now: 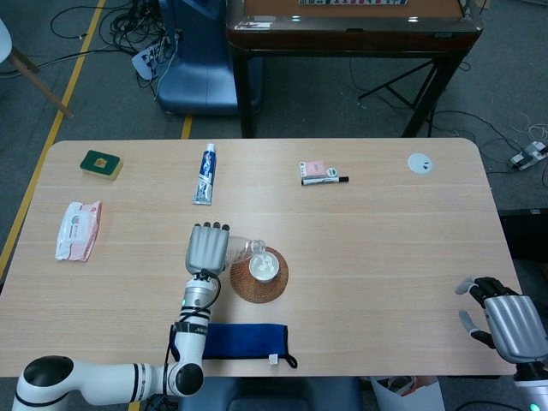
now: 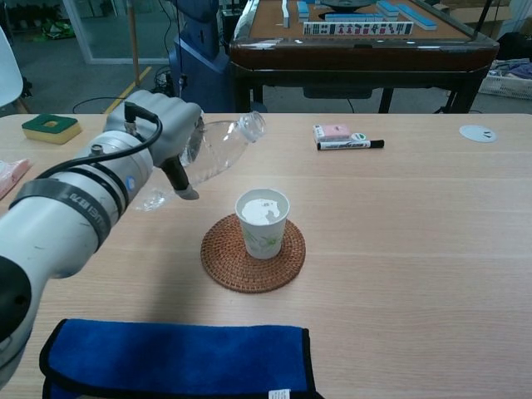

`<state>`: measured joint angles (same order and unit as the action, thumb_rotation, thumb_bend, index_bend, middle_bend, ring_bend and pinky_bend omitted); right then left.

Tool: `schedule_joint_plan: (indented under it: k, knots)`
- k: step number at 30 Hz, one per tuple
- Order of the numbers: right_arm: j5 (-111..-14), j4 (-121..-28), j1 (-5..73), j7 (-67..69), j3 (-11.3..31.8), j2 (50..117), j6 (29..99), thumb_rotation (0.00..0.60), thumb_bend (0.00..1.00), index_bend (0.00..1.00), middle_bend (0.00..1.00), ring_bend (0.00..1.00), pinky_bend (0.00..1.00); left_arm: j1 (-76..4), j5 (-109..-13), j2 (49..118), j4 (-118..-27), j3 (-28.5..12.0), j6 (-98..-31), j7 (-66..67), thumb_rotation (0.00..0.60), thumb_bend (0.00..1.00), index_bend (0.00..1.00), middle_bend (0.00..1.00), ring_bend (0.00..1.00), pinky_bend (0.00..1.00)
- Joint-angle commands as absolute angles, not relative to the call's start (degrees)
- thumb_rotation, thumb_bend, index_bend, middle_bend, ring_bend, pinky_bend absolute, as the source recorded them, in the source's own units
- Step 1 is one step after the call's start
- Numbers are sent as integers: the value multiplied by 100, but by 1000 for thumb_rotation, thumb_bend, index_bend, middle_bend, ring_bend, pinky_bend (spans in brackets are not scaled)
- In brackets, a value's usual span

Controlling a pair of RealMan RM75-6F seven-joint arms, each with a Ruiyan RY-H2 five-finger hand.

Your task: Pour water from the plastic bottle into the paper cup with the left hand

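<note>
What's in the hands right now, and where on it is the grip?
The left robot hand grips the plastic bottle around its body, neck free and raised above the paper cup. The right robot hand holds nothing.

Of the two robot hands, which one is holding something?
The left hand: it grips the plastic bottle above the paper cup. The right hand holds nothing.

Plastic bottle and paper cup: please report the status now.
Left hand grips plastic bottle, neck raised above paper cup. Cup upright on woven coaster. Right hand open at table edge. Nothing in the way.
</note>
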<state>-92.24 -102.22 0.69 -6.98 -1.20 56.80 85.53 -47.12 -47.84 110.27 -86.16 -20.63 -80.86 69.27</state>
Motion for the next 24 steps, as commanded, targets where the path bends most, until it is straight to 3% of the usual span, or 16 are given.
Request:
schedule_joint_plan:
  k: [1,15,24]
  knots:
    - [-9219,-10221,72,-703,-119,5684,8547,600,348,428,354,307,570,-4426,-5197,10843,-8680,-2220,-8071,5735,600,60,757,745,540,570]
    - [-9248,-10228,64,-725,-140,5692,8551,600,348,428,355,307,571,-3900,-4480,10555,-8919,-2789,-8064,4201,600,60,751,746,541,570]
    - [-9219,-10224,81,-769,-151,5715,8489,600,347,428,354,307,571,-3549,-4424,10302,-8910,-2854,-7864,3107,600,60,718,745,526,547]
